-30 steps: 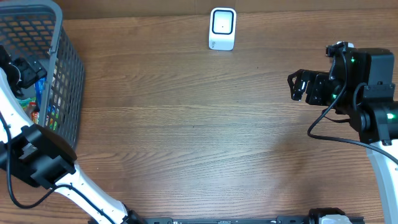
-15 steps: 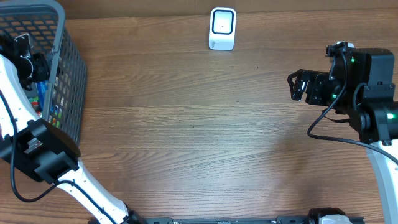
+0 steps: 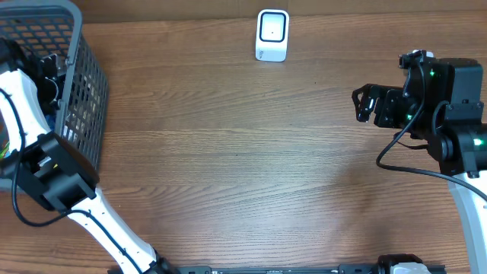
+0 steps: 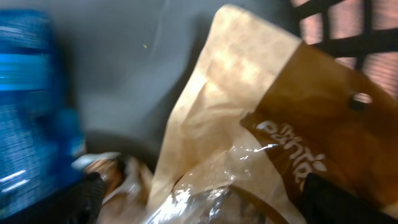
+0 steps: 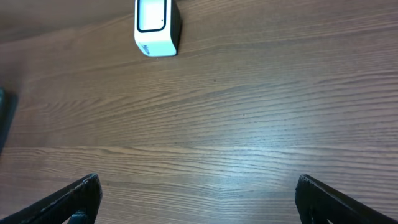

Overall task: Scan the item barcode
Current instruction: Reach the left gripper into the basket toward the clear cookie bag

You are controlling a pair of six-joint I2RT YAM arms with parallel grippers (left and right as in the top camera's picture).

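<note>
A brown wood-grain counter (image 3: 243, 167) fills the overhead view. A grey mesh basket (image 3: 90, 99) stands on its far left corner, partly out of frame. Inside the basket, a blurred blue pack (image 4: 31, 106) sits near a crumpled wrapper (image 4: 118, 177).

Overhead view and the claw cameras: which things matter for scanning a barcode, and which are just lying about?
For the job: white scanner; brown paper bag, probably the item; open left claw over it; basket holding it.
Lying about: blue packet; right claw, open and idle above the table.
</note>
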